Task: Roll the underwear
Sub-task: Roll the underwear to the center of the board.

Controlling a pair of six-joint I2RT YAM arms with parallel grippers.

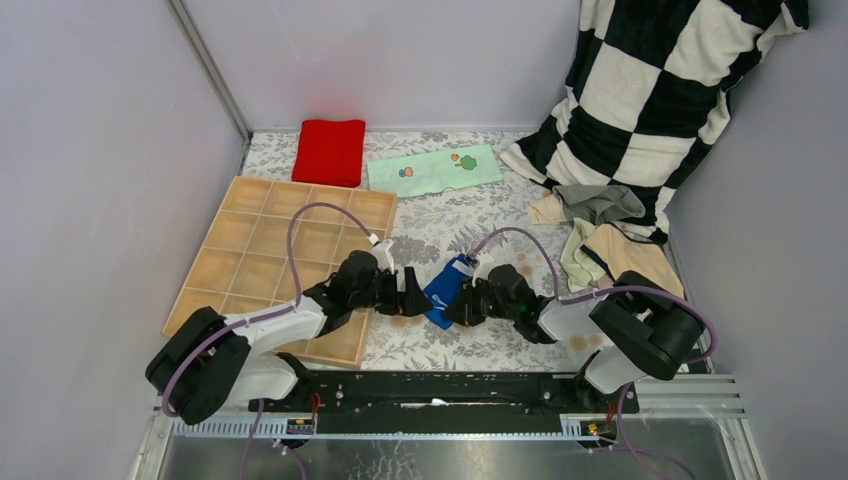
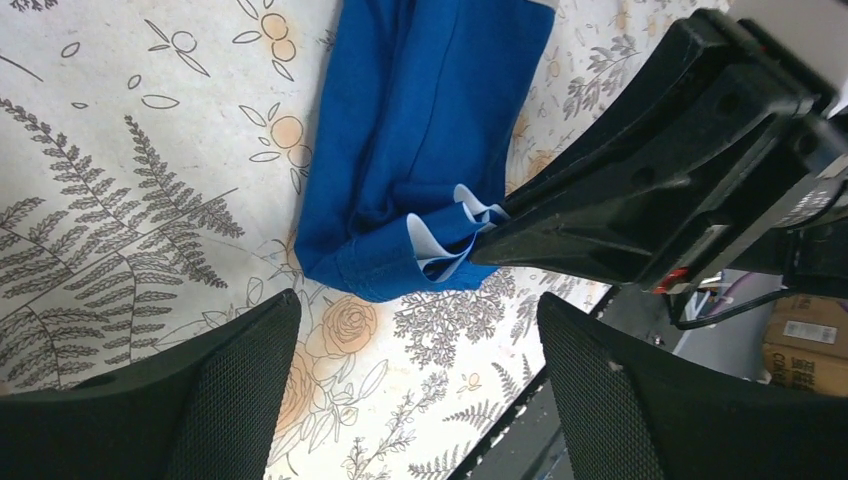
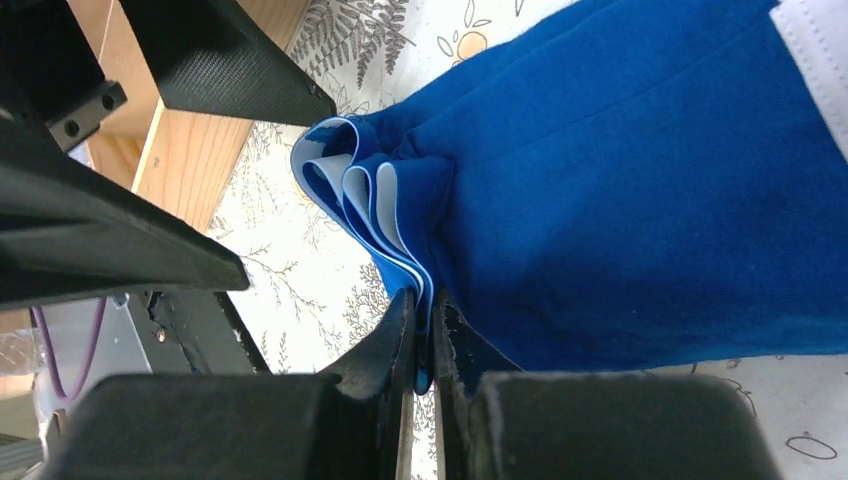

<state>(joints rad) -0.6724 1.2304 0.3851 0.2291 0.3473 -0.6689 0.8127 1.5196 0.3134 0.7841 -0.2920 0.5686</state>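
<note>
Top external view shows the floral tablecloth (image 1: 450,215), the wooden tray (image 1: 250,250) crowding the left arm, and the blue underwear (image 1: 443,288) lying between the arms. The right gripper (image 3: 425,345) is clamped on its layered edge, and the left gripper (image 2: 418,315) hangs spread wide beside it. That thin pinch could let layers slip and the roll spring loose.
</note>
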